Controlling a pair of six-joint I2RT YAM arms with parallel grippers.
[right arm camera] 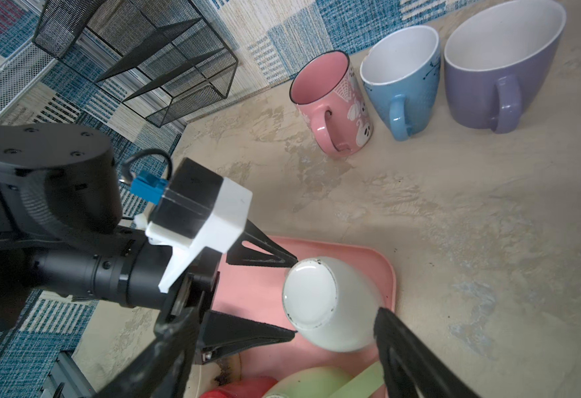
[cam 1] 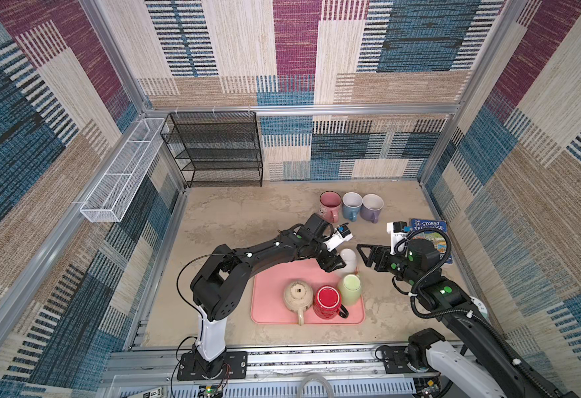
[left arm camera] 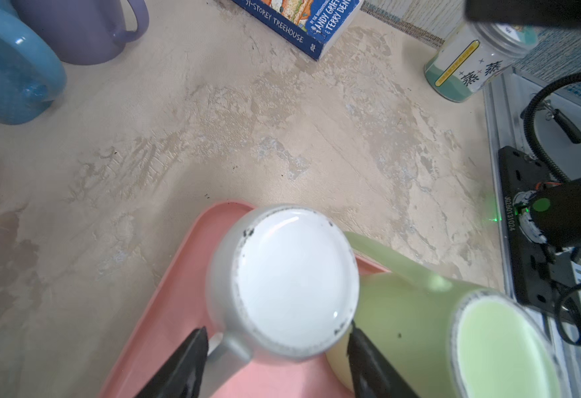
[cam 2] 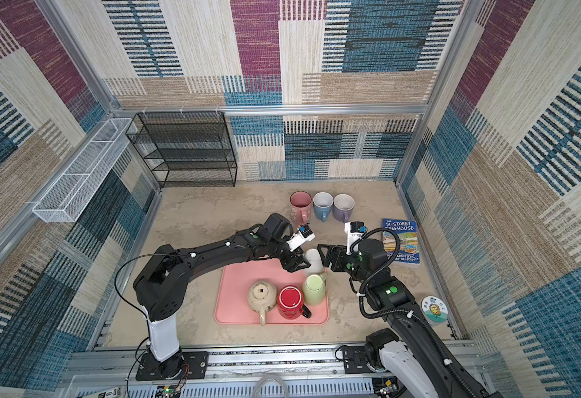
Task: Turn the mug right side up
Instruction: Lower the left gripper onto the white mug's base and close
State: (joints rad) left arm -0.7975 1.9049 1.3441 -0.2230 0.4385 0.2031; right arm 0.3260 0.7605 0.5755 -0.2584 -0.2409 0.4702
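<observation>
the white mug (left arm camera: 296, 275) stands upside down on the far right corner of the pink tray (cam 1: 268, 310), its glazed base up and its mouth down on the tray. its handle (left arm camera: 228, 351) points back toward the left gripper (left arm camera: 278, 332). that pincer straddles the mug near the base, jaws apart on either side of the body. one fingertip (left arm camera: 201, 339) is just beside the handle and the other is at the wall on the green mug's side. whether the tips already press cannot be told.

the mug looks like glazed ceramic: stiff, fairly heavy for its size, slick and breakable. the body tapers toward the base, so a pinch near the top could slide off. a hold lower on the wall, or across wall and handle root, seems safer. the turn calls for a clear lift first.

the green mug (cam 1: 350, 288) stands touching or nearly touching it on the near side, also inverted, so room for that finger is tight. along the tray's near edge are a red mug (cam 1: 327, 301) and a beige mug (cam 1: 297, 296), both base up.

the right gripper (cam 1: 364, 256) hovers just beside the white mug off the tray's right edge, jaws wide and empty. three upright mugs, pink (cam 1: 329, 203), blue (cam 1: 351, 205) and purple (cam 1: 371, 206), line the desk (cam 1: 234, 224) toward its far edge.
</observation>
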